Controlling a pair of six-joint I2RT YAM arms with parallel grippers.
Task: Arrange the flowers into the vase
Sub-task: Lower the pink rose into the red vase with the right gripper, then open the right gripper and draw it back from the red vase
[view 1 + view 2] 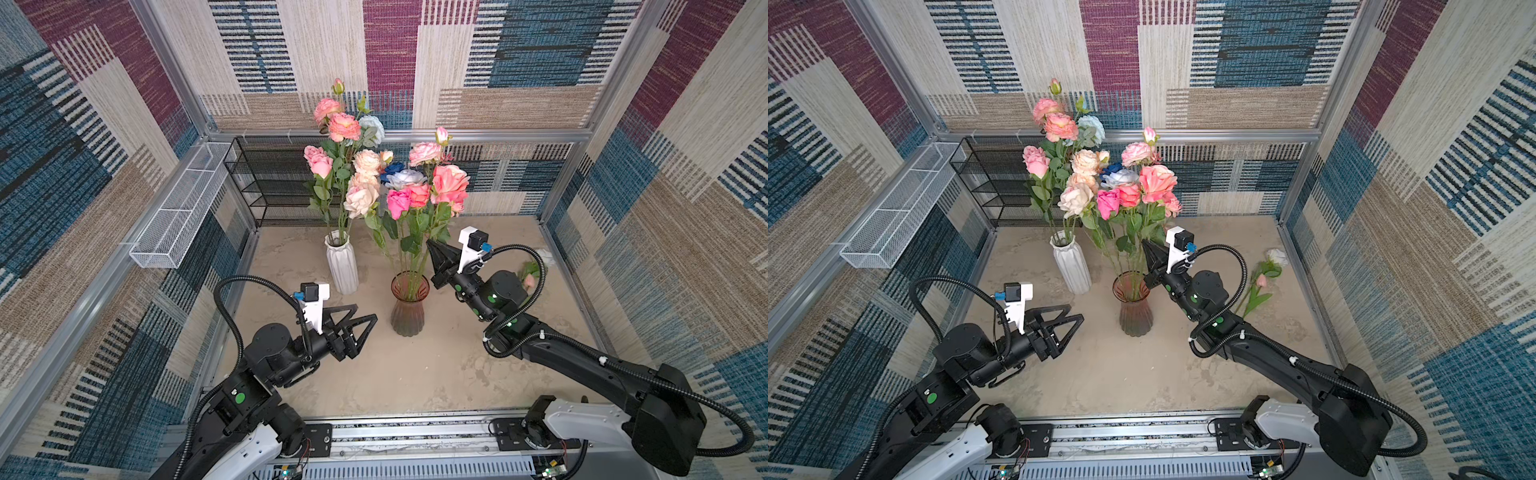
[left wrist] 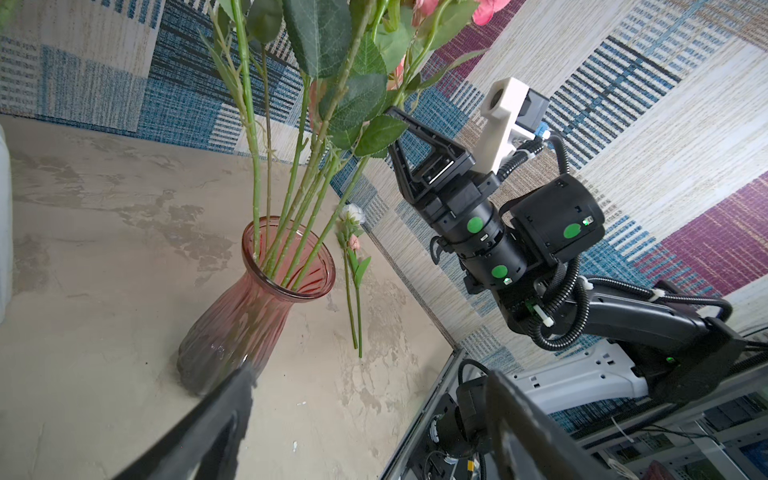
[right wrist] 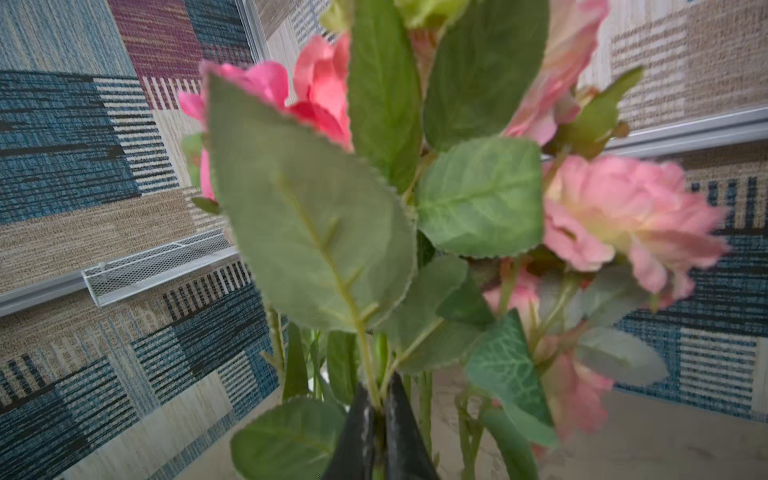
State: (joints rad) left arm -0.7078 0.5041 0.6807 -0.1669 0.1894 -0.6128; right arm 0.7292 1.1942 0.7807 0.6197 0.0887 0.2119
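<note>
Flowers (image 1: 449, 183) stand in two vases by our count: a pink glass vase (image 1: 408, 316) and, at 11 o'clock of it, a white vase (image 1: 343, 270); the right gripper (image 1: 430, 243) sits at 1 o'clock above the pink mouth, jaws pinched narrow on one green stem (image 3: 371, 370) (leaves blur the rest); the left gripper (image 1: 366, 312) hangs wide and empty at 9 o'clock, apart from the glass; two loose flowers (image 1: 1261, 281) lie on the table (image 1: 415, 374) at 3 o'clock.

Mottled beige tabletop (image 1: 415, 374). Upright pink glass vase (image 1: 409, 307). Just behind-left of that vase, white ribbed vase (image 1: 343, 266); well right of it, loose flower (image 1: 1261, 281) lying flat; farther behind-left, black mesh rack (image 1: 266, 183).
</note>
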